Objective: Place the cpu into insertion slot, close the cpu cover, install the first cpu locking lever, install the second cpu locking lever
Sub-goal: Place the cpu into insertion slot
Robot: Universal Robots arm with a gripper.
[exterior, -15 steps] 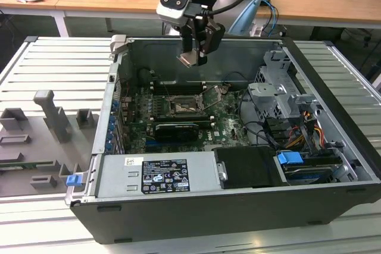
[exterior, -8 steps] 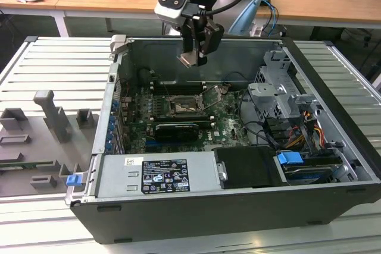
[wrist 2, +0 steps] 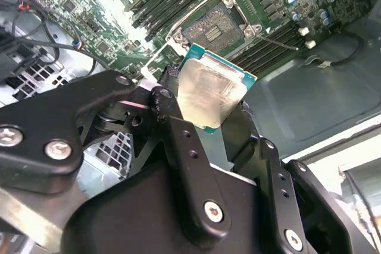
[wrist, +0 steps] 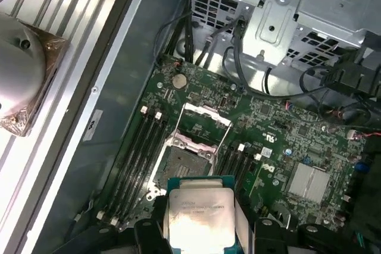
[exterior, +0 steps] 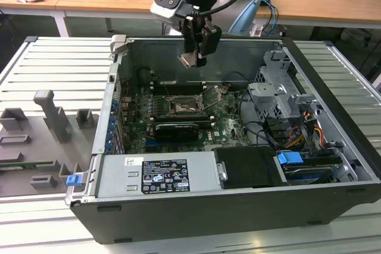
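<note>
Loads of open air is left inside the case (exterior: 238,52), its walls well apart from the gripper (exterior: 193,57). The cpu (wrist 2: 209,93) is clamped by its edges between the fingers, held well above the insertion slot (wrist 2: 213,27), with the cpu cover (wrist: 205,117) flipped up beside it.

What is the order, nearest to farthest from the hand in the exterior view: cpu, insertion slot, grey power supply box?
1. cpu, held in the hand.
2. insertion slot, below the hand in the view.
3. power supply box, lower again, towards the camera.
</note>
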